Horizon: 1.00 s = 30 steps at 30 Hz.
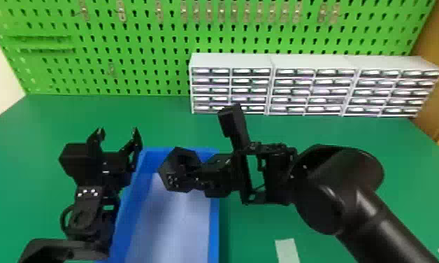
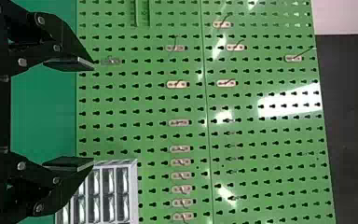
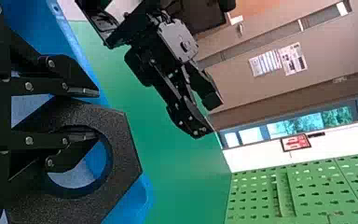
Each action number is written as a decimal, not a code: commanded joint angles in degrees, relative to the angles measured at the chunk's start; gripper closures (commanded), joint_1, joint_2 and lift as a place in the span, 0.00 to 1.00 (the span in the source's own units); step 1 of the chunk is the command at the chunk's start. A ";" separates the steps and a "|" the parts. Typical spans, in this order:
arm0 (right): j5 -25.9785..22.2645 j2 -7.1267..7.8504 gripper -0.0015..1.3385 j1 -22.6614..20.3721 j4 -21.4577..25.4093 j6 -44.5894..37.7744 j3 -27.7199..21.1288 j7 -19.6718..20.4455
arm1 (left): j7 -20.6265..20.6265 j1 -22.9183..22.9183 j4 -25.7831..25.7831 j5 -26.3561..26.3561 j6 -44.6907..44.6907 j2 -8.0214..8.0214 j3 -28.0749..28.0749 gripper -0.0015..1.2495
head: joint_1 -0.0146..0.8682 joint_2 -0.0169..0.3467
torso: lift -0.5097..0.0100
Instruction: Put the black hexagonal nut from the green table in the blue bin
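"Why one finger through the hole?"
"Probably so the black right gripper pinches the black hexagonal nut securely above the blue rectangular plastic bin."
"The black left gripper?"
"Wide open alongside, likely spare."

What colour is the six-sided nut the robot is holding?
The hexagonal nut is speckled black, seen best in the right wrist view.
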<state>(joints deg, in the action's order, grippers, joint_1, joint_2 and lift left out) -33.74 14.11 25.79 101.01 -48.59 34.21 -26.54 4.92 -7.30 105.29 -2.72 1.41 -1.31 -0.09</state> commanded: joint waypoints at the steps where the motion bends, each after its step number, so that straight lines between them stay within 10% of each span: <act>1: -1.15 -0.04 0.89 0.49 -0.64 -0.37 0.86 0.00 | 0.00 0.01 0.01 0.00 0.00 -0.01 0.00 0.42 | 0.76 0.20 | 0.80; 6: -1.50 -0.04 0.85 0.92 -0.90 -0.81 1.65 0.00 | 0.00 0.01 -0.08 0.00 0.00 -0.27 -0.18 0.42 | 0.76 0.20 | 0.80; 11: -2.03 -0.04 0.34 0.66 -1.17 -1.07 1.13 0.00 | 0.00 0.18 -0.08 0.00 0.00 -0.27 -0.18 0.42 | 0.76 0.20 | 0.80; 16: -2.21 -0.04 0.14 0.49 -1.17 -1.07 0.86 -0.09 | 0.00 0.18 -0.08 0.00 0.00 -0.27 -0.09 0.42 | 0.76 0.20 | 0.80; 30: -2.29 -0.04 0.09 -0.66 -1.43 -1.07 -0.72 -0.09 | 0.00 0.27 -0.17 0.00 0.00 -0.27 0.09 0.42 | 0.76 0.20 | 0.80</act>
<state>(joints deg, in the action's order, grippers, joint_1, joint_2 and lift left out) -36.07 14.06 25.43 99.72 -49.66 33.82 -26.60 4.92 -7.04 105.18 -2.72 1.41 -1.58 -0.02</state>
